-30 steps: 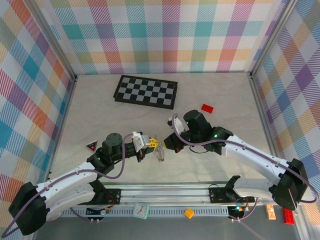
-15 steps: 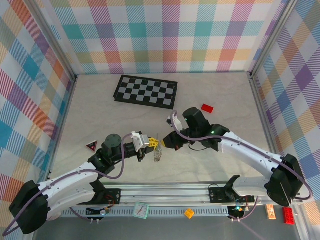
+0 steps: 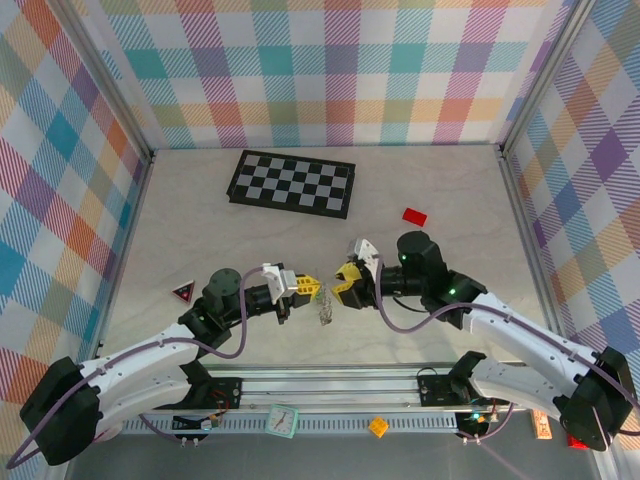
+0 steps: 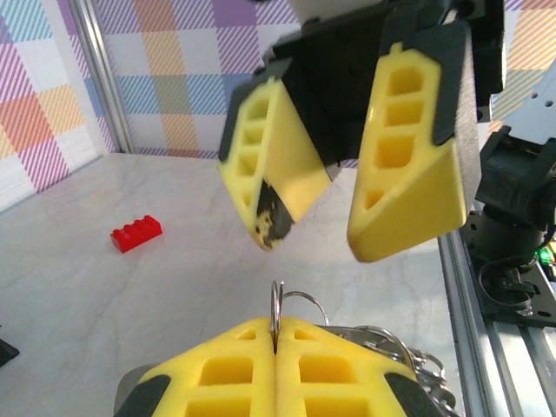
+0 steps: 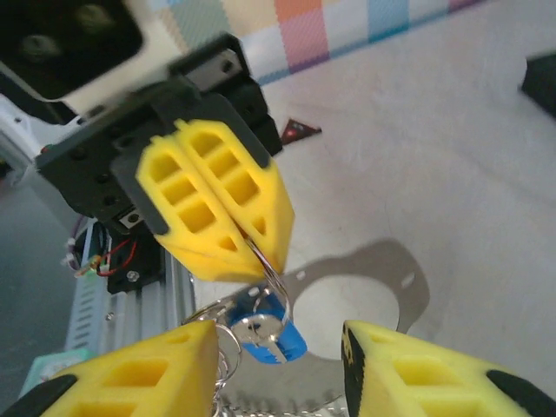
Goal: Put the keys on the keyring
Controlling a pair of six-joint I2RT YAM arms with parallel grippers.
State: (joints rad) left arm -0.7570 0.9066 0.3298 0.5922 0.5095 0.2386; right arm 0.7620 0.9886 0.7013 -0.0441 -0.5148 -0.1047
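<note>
The keyring (image 4: 276, 306) is pinched upright in the shut left hand (image 3: 303, 288). Directly opposite, the right hand (image 3: 345, 282) is held parted and empty, with the blue key (image 5: 271, 335) hung beneath the ring.

Light: bright, even, from overhead | Shadows: faint on the surface (image 3: 430, 180) in the top view — darker grey patch beneath the right hand (image 5: 278, 347) | Focus: near yellow fingers (image 5: 174, 373) soft in wrist views

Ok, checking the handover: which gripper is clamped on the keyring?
The left gripper: it is shut on the keyring, while the right gripper has its jaws apart with nothing between them.
</note>
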